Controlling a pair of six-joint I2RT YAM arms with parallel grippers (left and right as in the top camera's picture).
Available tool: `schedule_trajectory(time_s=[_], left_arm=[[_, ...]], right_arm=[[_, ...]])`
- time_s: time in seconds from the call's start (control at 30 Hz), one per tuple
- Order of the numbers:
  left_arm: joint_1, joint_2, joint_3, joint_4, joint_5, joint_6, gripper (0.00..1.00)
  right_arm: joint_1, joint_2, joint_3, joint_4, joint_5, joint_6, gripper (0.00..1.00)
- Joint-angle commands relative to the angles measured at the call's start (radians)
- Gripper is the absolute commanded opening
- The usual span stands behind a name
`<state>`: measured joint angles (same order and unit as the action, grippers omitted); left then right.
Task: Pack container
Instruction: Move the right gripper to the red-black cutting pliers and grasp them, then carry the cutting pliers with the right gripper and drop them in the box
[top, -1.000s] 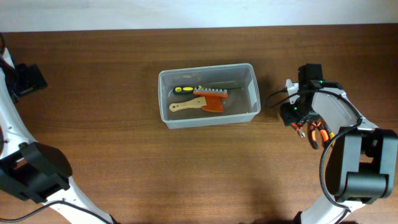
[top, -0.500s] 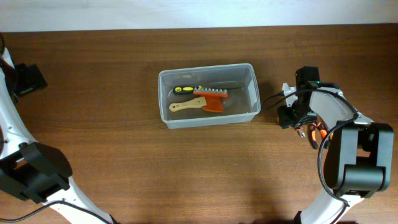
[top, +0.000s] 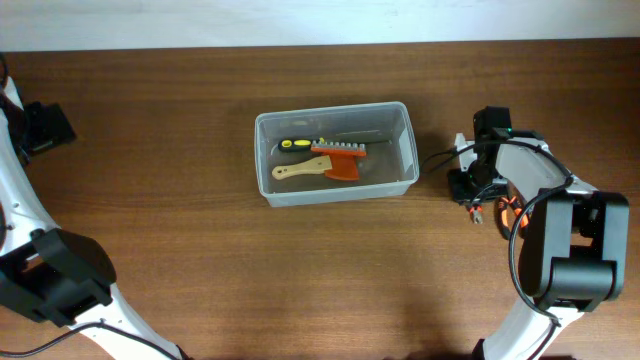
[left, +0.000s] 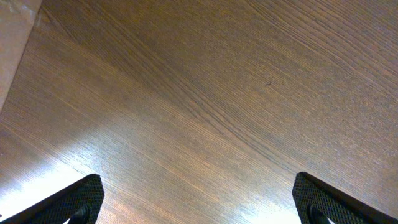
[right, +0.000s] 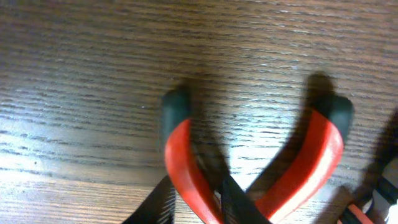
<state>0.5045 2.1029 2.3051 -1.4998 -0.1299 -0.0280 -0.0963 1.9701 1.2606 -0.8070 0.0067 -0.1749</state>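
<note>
The clear plastic container (top: 335, 110) stands at the table's middle. It holds a yellow-and-black screwdriver (top: 293, 144), an orange bit holder (top: 340, 149) and a wooden-handled tool (top: 297, 171). Red-handled pliers (top: 508, 212) lie on the table to the container's right. In the right wrist view the pliers (right: 317, 155) fill the frame with handles spread. My right gripper (right: 202, 208) has its two dark fingers close on either side of the left handle; it also shows in the overhead view (top: 478, 198). My left gripper (left: 199, 205) is open over bare wood, far left in the overhead view (top: 45, 128).
The brown wooden table (top: 180, 250) ends at a white wall strip along the far edge. A black cable runs from the right arm towards the container's right wall.
The right arm has drawn in a little to the left, towards the container, and its gripper has settled lower over the pliers. The left arm has not moved.
</note>
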Motion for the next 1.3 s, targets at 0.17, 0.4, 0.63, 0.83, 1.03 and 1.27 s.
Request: schedule_trajectory(time_s=[0.17,0.4,0.63,0.83,1.03,1.27], left_arm=[[0.004,0.01,-0.002,0.003,0.011,-0.017,0.99],[0.004,0.01,-0.002,0.003,0.011,-0.017,0.99],[0.004,0.01,-0.002,0.003,0.011,-0.017,0.99],[0.004,0.01,-0.002,0.003,0.011,-0.017,0.99],[0.004,0.01,-0.002,0.003,0.011,-0.017,0.99],[0.004,0.01,-0.002,0.003,0.011,-0.017,0.99]], right_arm=[[0.002,0.044,0.037,-0.051,0.04,0.117,0.09],[0.003,0.005,0.288,-0.241,0.058,0.171,0.07],[0.07,-0.026,0.702,-0.546,0.051,0.191,0.04],[0.292,-0.034,0.995,-0.646,-0.008,0.112,0.04],[0.573,-0.009,0.966,-0.493,-0.011,-0.249,0.04],[0.736,0.121,0.878,-0.449,-0.015,-0.732,0.04]])
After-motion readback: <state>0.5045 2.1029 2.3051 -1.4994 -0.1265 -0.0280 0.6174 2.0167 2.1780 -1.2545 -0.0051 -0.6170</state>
